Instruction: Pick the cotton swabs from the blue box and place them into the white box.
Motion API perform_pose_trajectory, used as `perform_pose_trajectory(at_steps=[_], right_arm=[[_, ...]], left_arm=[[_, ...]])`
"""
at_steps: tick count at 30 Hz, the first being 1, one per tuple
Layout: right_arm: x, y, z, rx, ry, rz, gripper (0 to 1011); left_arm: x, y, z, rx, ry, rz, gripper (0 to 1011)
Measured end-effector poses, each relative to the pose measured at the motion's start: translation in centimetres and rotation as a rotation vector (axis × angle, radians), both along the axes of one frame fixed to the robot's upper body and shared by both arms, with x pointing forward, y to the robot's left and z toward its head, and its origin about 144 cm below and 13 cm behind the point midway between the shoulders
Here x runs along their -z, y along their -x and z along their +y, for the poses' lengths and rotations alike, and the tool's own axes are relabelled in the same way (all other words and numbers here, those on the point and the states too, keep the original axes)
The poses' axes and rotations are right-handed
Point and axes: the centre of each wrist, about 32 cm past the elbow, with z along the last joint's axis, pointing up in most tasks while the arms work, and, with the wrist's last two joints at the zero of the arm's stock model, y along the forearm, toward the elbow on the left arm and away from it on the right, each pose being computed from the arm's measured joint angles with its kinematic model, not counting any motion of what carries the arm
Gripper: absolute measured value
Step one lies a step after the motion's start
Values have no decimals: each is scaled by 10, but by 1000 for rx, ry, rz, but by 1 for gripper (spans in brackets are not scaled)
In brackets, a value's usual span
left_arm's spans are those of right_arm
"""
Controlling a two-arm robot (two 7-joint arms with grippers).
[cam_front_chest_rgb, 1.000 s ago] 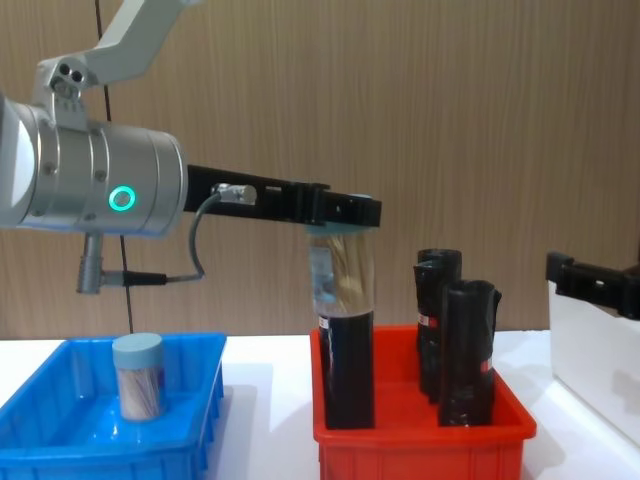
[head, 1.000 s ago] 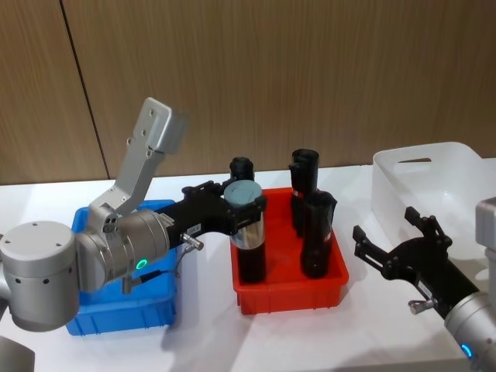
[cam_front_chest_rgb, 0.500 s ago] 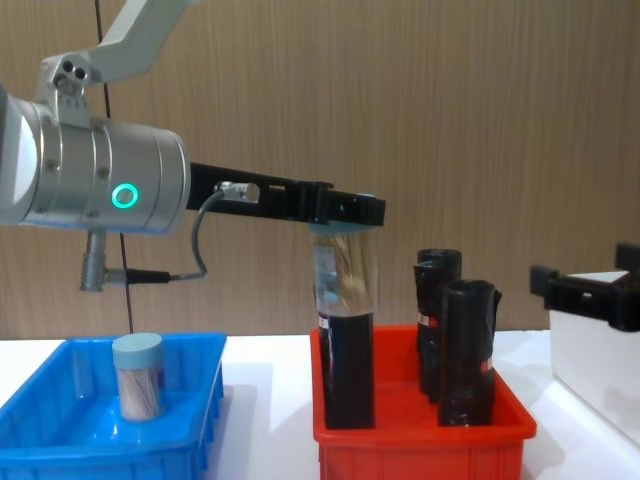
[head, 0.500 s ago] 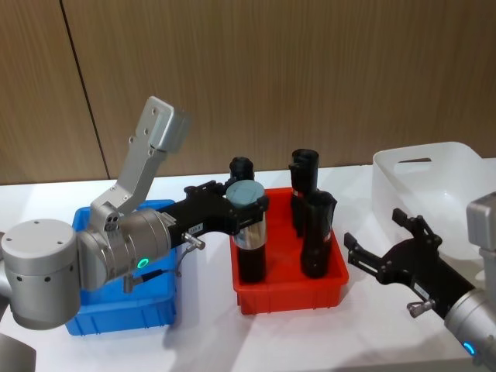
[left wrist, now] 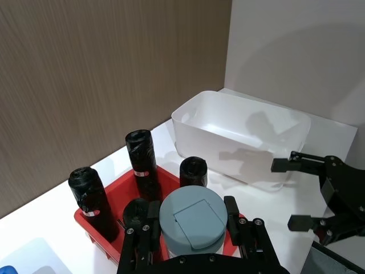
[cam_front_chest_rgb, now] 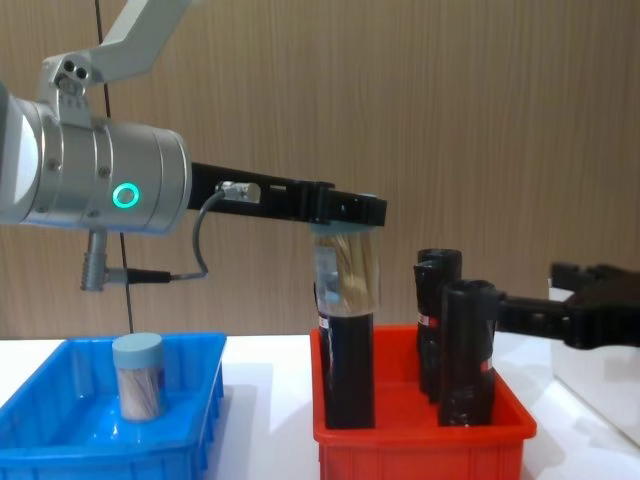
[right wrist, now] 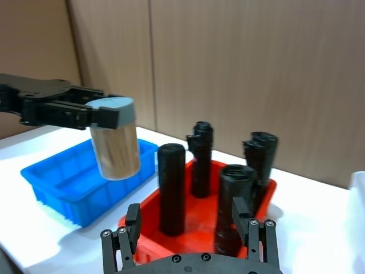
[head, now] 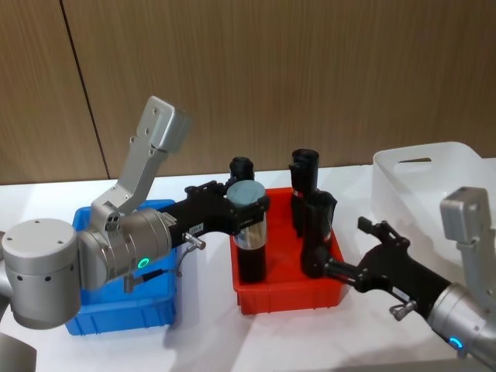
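My left gripper [head: 246, 208] is shut on a cotton swabs jar [head: 246, 211] with a pale blue-grey lid, held in the air over the left part of the red bin [head: 291, 298]. The chest view shows this jar [cam_front_chest_rgb: 347, 270] just above a black bottle. A second cotton swabs jar [cam_front_chest_rgb: 138, 376] stands in the blue box [cam_front_chest_rgb: 60, 440] at the left. My right gripper [head: 341, 246] is open at the red bin's right side, pointing left toward the held jar [right wrist: 116, 140]. The white box [head: 434, 186] stands at the far right.
Several tall black bottles [head: 316, 232] stand upright in the red bin, between the blue box [head: 116, 314] and the white box [left wrist: 239, 137]. A wooden wall closes the back. White tabletop shows in front of the bins.
My right gripper has swung left from beside the white box to the red bin's right side. The left gripper and its jar have hardly moved.
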Motion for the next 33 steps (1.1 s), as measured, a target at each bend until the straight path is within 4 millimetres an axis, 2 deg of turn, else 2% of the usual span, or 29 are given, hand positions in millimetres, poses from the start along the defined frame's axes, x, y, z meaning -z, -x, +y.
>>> perform_pose_trajectory(at_steps=[21, 33], right_arm=[[-8, -37, 21, -191, -35, 66, 1002], [-11, -50, 33, -245, -50, 82, 1002]], left_arm=[[0, 0, 0, 1, 0, 0, 669], [0, 0, 0, 1, 0, 0, 669]])
